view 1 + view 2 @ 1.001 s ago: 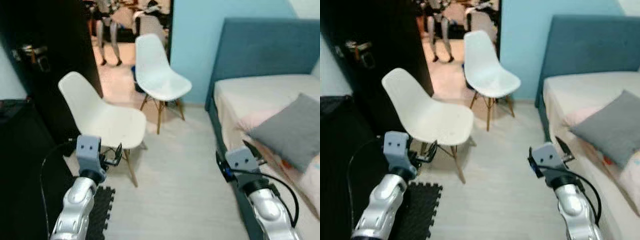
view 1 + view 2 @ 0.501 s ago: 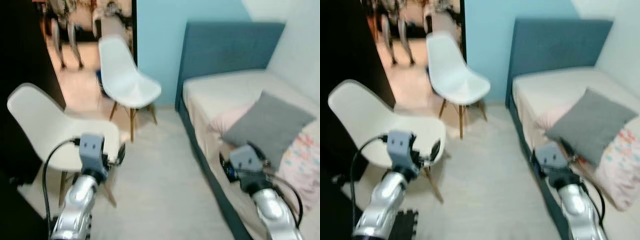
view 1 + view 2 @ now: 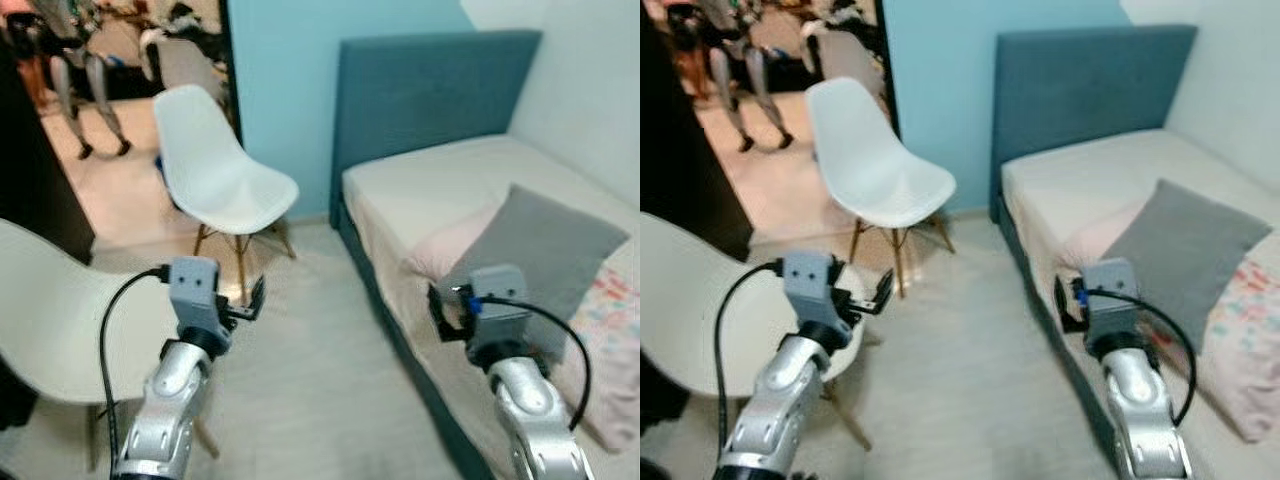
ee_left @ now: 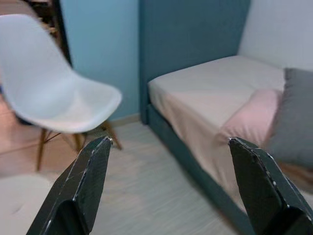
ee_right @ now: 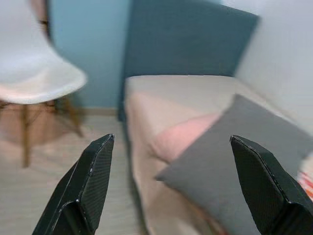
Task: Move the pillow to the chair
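Note:
A grey pillow point(image 3: 555, 245) leans on a pink pillow point(image 3: 450, 245) on the bed point(image 3: 430, 190) at my right. A white chair point(image 3: 215, 175) stands by the blue wall, and a cream chair point(image 3: 50, 320) is close at my left. My left gripper point(image 4: 169, 142) is open in the air over the floor beside the cream chair. My right gripper point(image 5: 172, 139) is open at the bed's edge, short of the grey pillow point(image 5: 234, 161), holding nothing.
The bed's blue headboard point(image 3: 420, 90) stands against the back wall. An open doorway point(image 3: 100, 120) at the back left leads to another room where legs of standing figures point(image 3: 75, 80) show. Pale floor point(image 3: 310, 380) runs between the chairs and the bed.
The camera has turned right: the bed and pillow now sit nearer the middle and the chairs have slid left in the picture. Both arms stay raised in front.

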`<state>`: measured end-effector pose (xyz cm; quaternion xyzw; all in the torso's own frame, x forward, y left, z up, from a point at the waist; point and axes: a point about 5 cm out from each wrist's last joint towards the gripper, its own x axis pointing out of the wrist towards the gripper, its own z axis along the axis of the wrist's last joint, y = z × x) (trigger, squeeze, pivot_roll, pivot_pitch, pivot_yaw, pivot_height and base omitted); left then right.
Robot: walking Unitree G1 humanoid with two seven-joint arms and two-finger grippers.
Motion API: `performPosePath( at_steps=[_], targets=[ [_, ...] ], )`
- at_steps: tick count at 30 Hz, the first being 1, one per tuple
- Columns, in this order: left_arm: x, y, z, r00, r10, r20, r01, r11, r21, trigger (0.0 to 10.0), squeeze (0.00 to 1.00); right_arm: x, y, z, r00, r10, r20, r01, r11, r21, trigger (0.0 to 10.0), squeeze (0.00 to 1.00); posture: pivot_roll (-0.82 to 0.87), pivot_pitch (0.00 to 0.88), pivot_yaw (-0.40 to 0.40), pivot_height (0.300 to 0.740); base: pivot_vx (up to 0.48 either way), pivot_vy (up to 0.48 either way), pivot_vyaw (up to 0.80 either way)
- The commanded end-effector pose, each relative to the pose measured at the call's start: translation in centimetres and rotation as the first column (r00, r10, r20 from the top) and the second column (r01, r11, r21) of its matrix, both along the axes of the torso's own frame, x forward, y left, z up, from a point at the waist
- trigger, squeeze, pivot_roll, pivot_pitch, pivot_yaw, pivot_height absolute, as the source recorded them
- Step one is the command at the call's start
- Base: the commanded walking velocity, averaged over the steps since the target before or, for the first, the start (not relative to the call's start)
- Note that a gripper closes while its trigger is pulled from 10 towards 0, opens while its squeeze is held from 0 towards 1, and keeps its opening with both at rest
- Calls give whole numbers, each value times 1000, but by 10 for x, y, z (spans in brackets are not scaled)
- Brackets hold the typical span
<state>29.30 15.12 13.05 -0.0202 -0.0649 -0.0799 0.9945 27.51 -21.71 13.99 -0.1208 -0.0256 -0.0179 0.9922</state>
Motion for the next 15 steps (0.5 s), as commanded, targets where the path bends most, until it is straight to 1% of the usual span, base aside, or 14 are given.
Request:
performPosePath(
  at_steps=[1,3,6,8,11,13,15],
  targets=[
    [1,5,-3,1000,9,-23,-9,1000,-2,10000,0,-1,5,-2,1000,17,-7,-16,1000,25,10000,0,-91,2,-14,740,300,0,0],
    [4,5,-1,1000,10,-22,-10,1000,-6,10000,0,1,11,2,999,46,20,-47,998,47,10000,0,-84,1,-16,740,296,0,0],
    [4,4,0,1000,6,-21,-6,1000,-6,10000,0,2,15,3,998,54,18,-55,997,60,10000,0,-83,0,-16,740,294,0,0],
    [5,4,0,1000,6,-21,-6,1000,-7,10000,0,3,15,2,999,51,4,-51,996,78,10000,0,-81,0,-16,740,292,0,-656],
    [7,4,1,1000,6,-21,-6,1000,-13,10000,0,4,12,0,999,40,-22,-37,991,131,10000,0,-81,0,-16,740,292,0,-800],
    [7,3,3,1000,6,-22,-7,1000,-16,10000,0,4,12,1,999,43,-22,-40,989,140,10000,0,-79,0,-18,740,289,0,-800],
    [9,2,4,1000,4,-19,-5,1000,-19,10000,0,4,12,1,999,47,-19,-44,988,145,10000,0,-78,0,-21,740,292,0,0]
  ],
)
